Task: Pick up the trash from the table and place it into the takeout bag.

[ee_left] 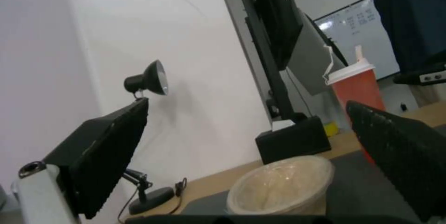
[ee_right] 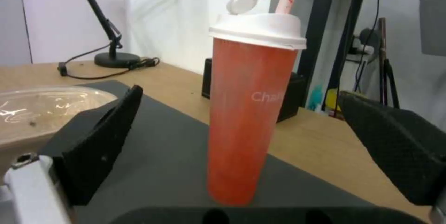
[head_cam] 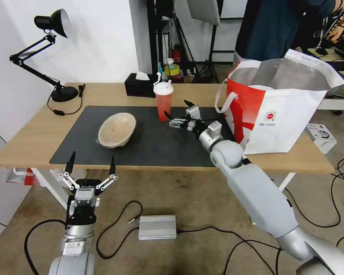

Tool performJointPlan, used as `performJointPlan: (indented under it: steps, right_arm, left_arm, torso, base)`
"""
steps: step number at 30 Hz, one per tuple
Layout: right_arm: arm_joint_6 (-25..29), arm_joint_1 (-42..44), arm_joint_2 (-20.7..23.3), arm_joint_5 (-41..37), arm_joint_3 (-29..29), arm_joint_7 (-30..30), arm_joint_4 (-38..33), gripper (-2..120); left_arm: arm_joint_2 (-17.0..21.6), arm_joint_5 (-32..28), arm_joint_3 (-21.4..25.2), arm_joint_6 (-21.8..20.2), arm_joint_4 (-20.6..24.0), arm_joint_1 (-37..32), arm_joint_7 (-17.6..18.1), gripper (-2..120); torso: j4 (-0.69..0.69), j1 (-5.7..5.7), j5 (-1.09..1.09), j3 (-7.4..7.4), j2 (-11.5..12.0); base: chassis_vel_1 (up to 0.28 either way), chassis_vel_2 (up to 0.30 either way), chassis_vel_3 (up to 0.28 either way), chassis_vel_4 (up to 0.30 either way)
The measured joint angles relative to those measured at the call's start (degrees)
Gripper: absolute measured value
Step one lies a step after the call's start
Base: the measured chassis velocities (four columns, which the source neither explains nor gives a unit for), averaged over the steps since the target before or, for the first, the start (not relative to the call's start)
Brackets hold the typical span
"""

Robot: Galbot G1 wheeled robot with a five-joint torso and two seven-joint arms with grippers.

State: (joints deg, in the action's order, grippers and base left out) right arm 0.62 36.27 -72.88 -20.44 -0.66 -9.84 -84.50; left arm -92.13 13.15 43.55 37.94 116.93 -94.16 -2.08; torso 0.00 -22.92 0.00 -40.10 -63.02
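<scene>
Right wrist view showed the right claw [ee_right: 260, 147] spread wide, the red drink cup [ee_right: 248, 119] upright just ahead between its fingers. Thin-walled, probably light and top-heavy; mid-body grip advised.

Left claw [head_cam: 91, 168] hung released below the desk [head_cam: 114, 93] edge.

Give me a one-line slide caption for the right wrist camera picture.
Open right gripper lined up on the upright red drink cup standing on the dark mat, fingers either side, not touching.

Head high; wrists low, tableward

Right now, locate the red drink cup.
In the head view the red drink cup stands upright at the mat's far edge, just beyond the open right gripper.
</scene>
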Motion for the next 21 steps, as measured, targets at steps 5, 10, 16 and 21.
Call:
performJointPlan:
  steps: [5, 10, 16, 21]
  right_arm:
    - [0.22, -0.50, -0.42, 0.16, -0.37, -0.05, 0.99, 100]
    - [0.42, -1.02, -0.69, 0.28, -0.69, -0.12, 1.94, 100]
    - [0.81, -1.66, -0.97, 0.52, -1.06, -0.20, 3.26, 100]
    - [1.29, -2.34, -1.49, 0.74, -1.45, -0.26, 4.41, 100]
  left_arm:
    - [0.00, -0.04, 0.03, -0.02, -0.15, 0.10, 0.02, 100]
    - [0.00, -0.06, 0.05, -0.03, -0.32, 0.18, 0.04, 100]
    - [0.00, -0.07, 0.10, -0.04, -0.40, 0.21, 0.07, 100]
    - [0.00, -0.09, 0.14, -0.04, -0.40, 0.14, 0.09, 100]
  torso:
    - [0.00, 0.00, 0.00, 0.00, 0.00]
    - [0.00, 0.00, 0.00, 0.00, 0.00]
    - [0.00, 0.00, 0.00, 0.00, 0.00]
    - [0.00, 0.00, 0.00, 0.00, 0.00]
  base:
    - [0.000, 0.000, 0.000, 0.000]
    - [0.000, 0.000, 0.000, 0.000]
    - [0.000, 0.000, 0.000, 0.000]
    - [0.000, 0.000, 0.000, 0.000]
